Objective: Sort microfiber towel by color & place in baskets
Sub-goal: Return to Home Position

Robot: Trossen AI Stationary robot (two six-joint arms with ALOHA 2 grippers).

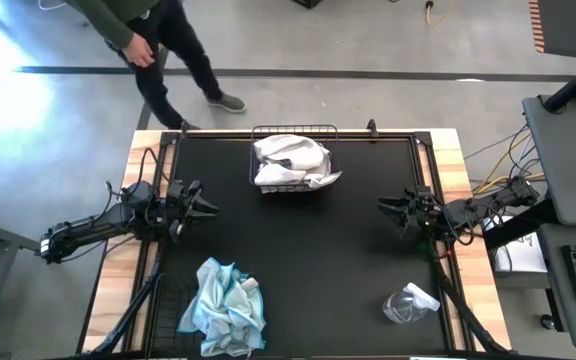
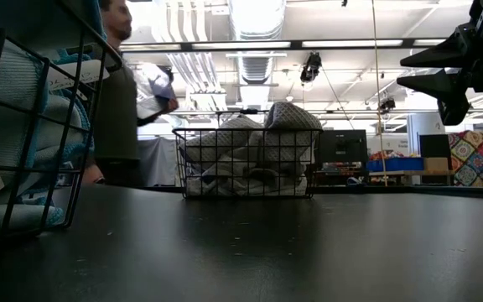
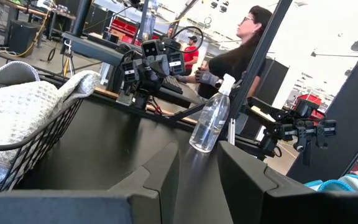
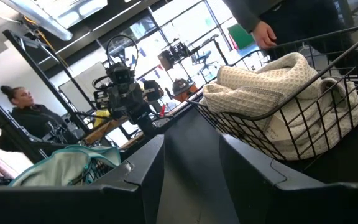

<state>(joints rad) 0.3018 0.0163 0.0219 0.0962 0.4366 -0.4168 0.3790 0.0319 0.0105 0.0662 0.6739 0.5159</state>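
Note:
White towels [image 1: 290, 162] lie heaped in a black wire basket [image 1: 294, 131] at the table's far middle; they also show in the low view [image 2: 250, 151] and the right wrist view [image 4: 266, 87]. Light blue towels [image 1: 226, 305] lie heaped in a second wire basket [image 1: 168, 310] at the near left. My left gripper [image 1: 206, 203] is open and empty above the mat's left part. My right gripper [image 1: 388, 210] is open and empty above the mat's right part. Both point toward the table's middle.
A large black mat [image 1: 318, 260] covers the table. A clear spray bottle [image 1: 408, 303] stands on the mat at the near right. A person [image 1: 158, 50] walks on the floor beyond the table's far left corner. Another person [image 3: 241, 50] sits beyond the right side.

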